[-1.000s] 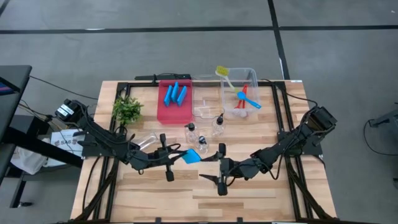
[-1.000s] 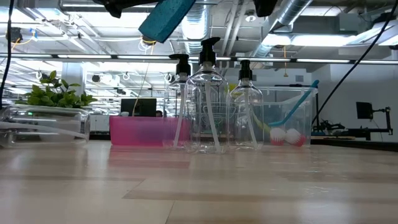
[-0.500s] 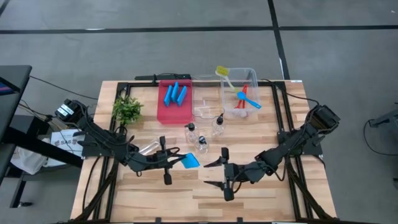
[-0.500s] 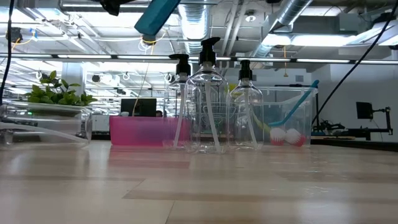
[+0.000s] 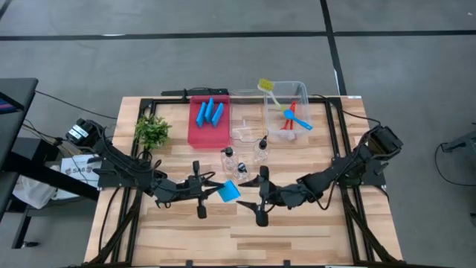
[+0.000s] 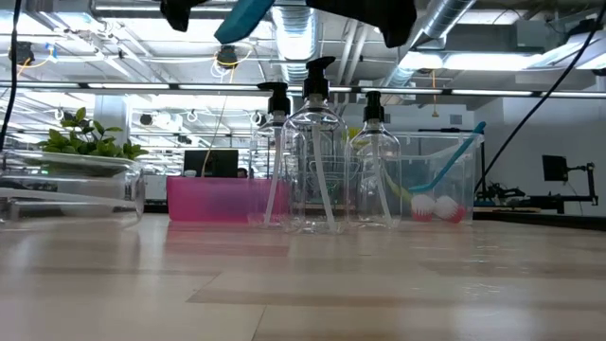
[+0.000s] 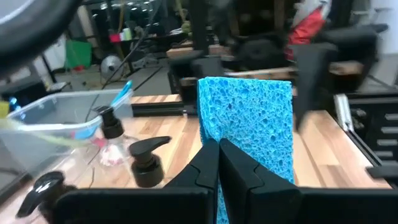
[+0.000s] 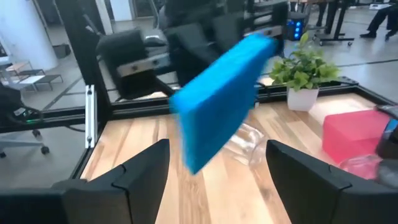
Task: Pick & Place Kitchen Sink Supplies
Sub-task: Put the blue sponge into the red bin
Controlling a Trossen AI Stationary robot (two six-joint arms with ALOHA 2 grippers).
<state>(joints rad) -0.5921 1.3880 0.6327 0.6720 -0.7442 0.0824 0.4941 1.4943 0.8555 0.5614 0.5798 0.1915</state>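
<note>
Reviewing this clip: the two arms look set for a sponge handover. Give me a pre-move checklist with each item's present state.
1. left gripper shut on the blue sponge: ok.
2. Sponge lifted off the table: ok, it hangs high in the low view.
3. right gripper open, facing the sponge: ok.
4. Sponge already between the right fingers: cannot tell; it appears ahead of them in the right wrist view.
5. Pump bottles upright, apart from both grippers: ok.
6. Red tray has free room beside its sponges: ok.

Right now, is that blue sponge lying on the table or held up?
Held up: the left gripper is shut on the sponge, above the table.
</note>
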